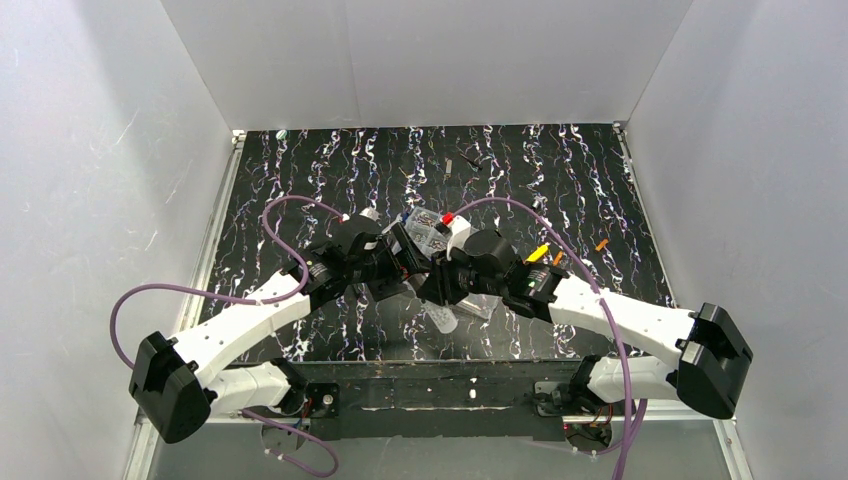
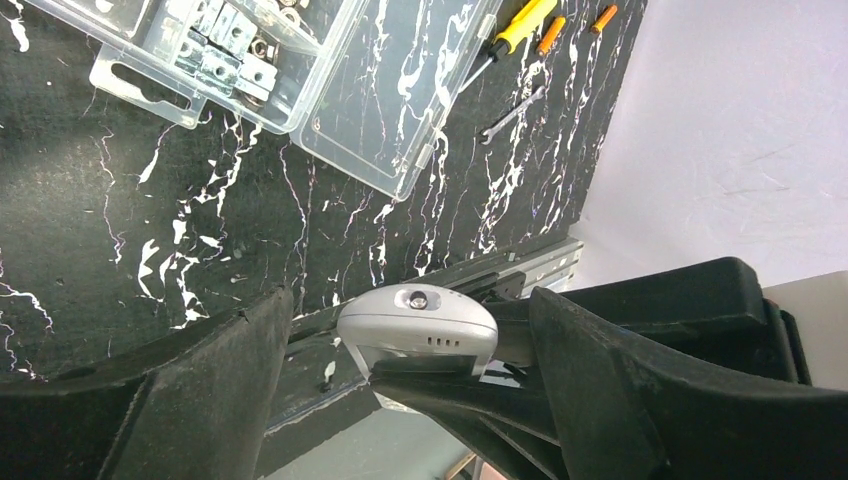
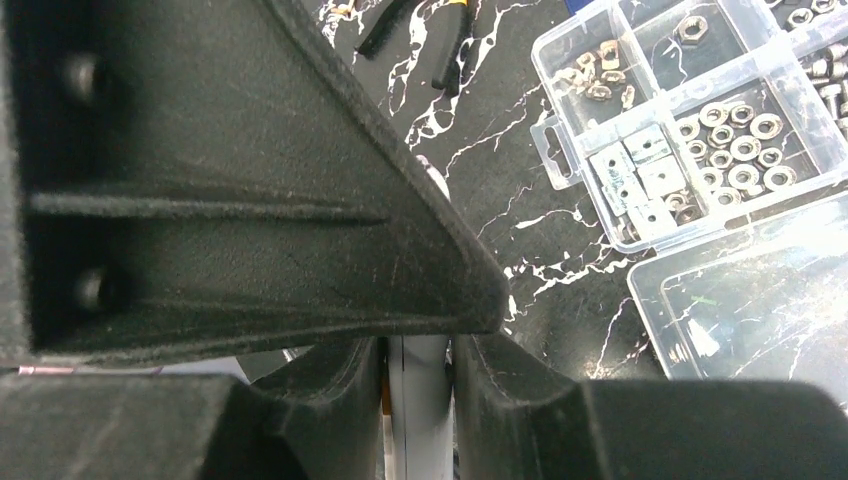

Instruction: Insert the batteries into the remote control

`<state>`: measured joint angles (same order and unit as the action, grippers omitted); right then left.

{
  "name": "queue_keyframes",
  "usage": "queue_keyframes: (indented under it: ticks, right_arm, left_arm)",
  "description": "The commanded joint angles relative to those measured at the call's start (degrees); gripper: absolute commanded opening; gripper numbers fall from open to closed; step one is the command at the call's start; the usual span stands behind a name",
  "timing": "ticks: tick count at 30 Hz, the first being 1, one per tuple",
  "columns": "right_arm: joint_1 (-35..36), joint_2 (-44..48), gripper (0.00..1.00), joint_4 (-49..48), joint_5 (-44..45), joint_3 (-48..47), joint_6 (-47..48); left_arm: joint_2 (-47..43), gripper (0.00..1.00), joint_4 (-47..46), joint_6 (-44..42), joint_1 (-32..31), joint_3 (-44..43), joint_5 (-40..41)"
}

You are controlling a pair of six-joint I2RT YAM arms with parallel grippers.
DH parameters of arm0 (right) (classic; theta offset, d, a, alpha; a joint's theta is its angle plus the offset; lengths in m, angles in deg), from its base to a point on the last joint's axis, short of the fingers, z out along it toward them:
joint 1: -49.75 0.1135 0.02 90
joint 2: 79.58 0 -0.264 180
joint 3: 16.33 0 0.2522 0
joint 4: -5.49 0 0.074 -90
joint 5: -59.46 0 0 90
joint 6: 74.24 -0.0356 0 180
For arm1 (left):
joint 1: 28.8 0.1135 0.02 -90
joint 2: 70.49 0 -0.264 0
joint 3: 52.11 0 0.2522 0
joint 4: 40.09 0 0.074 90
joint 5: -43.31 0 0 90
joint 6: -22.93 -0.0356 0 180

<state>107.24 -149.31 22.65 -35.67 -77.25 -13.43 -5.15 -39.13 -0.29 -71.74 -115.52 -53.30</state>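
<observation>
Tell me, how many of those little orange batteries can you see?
2 batteries on the table: one beside the yellow-handled screwdriver, the other alone further right. Others may be hidden under the arms.

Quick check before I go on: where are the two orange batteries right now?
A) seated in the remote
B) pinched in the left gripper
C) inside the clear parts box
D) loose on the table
D: both batteries lie on the table, one right beside the yellow-handled screwdriver and the other further right, apart from the remote control.
</observation>
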Motion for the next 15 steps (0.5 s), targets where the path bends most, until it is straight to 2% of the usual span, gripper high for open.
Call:
queue_keyframes:
  ticks: [1, 15]
  right_arm:
    - [0.25, 1.73, 0.01, -4.86, 0.12, -2.25, -0.82]
    - [-0.4, 3.57, 0.01, -8.63, 1.26, 0.05, -5.25]
  left_arm:
    - [-0.83, 0.86, 0.71, -1.61, -0.47, -1.29, 0.26]
    - [-0.32, 0.62, -4.97, -0.56, -0.57, 1.89, -1.72]
